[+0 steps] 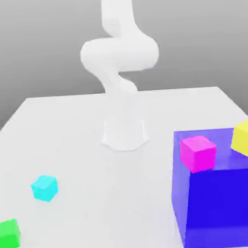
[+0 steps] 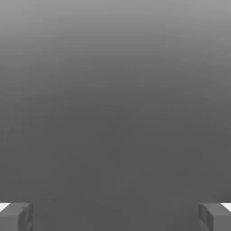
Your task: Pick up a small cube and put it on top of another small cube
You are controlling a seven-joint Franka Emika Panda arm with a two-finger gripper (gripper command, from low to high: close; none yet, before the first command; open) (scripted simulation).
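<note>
The small cyan cube (image 1: 45, 187) rests on the white table (image 1: 85, 128) toward the exterior view's left. The small green cube (image 1: 9, 235) sits closer to the front, at the left edge of that view, apart from the cyan one. In the hand view my gripper (image 2: 115, 216) stands open, its two grey fingertips (image 2: 16, 216) far apart, with nothing between them and only a plain grey backdrop ahead. The white arm (image 1: 119, 54) rises from its base at the table's middle back and bends up out of the exterior view.
A big blue block (image 1: 218, 192) stands at the front right of the exterior view. A magenta cube (image 1: 198, 152) sits on its top and a yellow cube (image 1: 246, 138) lies at its far right edge. The arm's round base (image 1: 124, 132) is mid-table.
</note>
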